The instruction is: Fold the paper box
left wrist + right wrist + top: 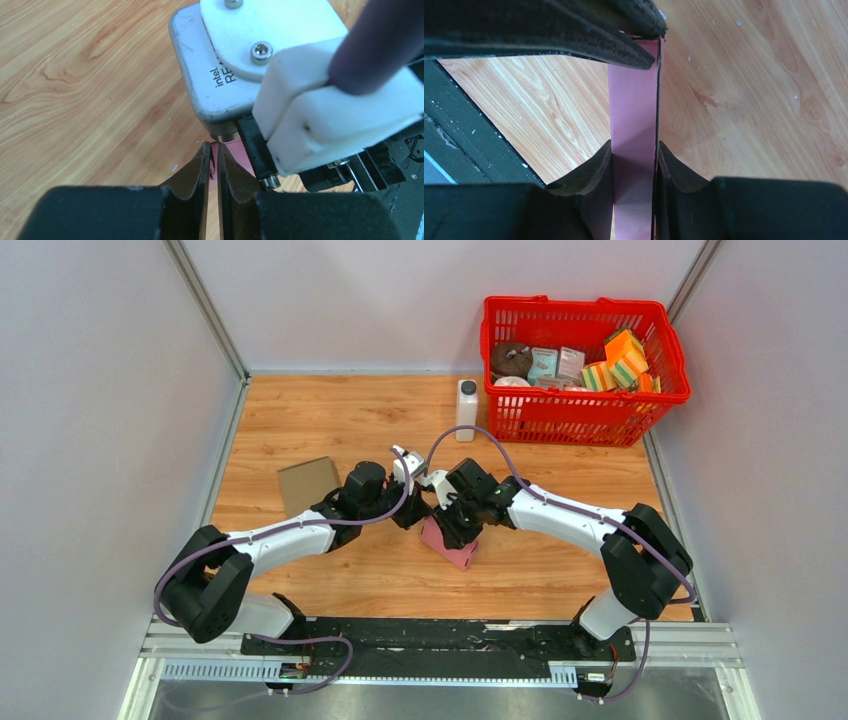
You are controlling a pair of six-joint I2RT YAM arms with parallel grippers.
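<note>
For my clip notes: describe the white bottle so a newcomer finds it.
Find the red basket at the far right corner of the table. Just left of it the white bottle stands upright on the wood. Unlike the basket's packed goods, it stands alone, grey-capped.

Top view: the paper box [455,552] is mostly buried under the right gripper [458,530] at its 6 o'clock. The left wrist cam only catches a pink sliver past the left gripper [213,150], so I can't tell if anything's pinched. On the right wrist cam, the box runs off at 6 o'clock. The labels in the basket [570,418] are too small to read.
</note>
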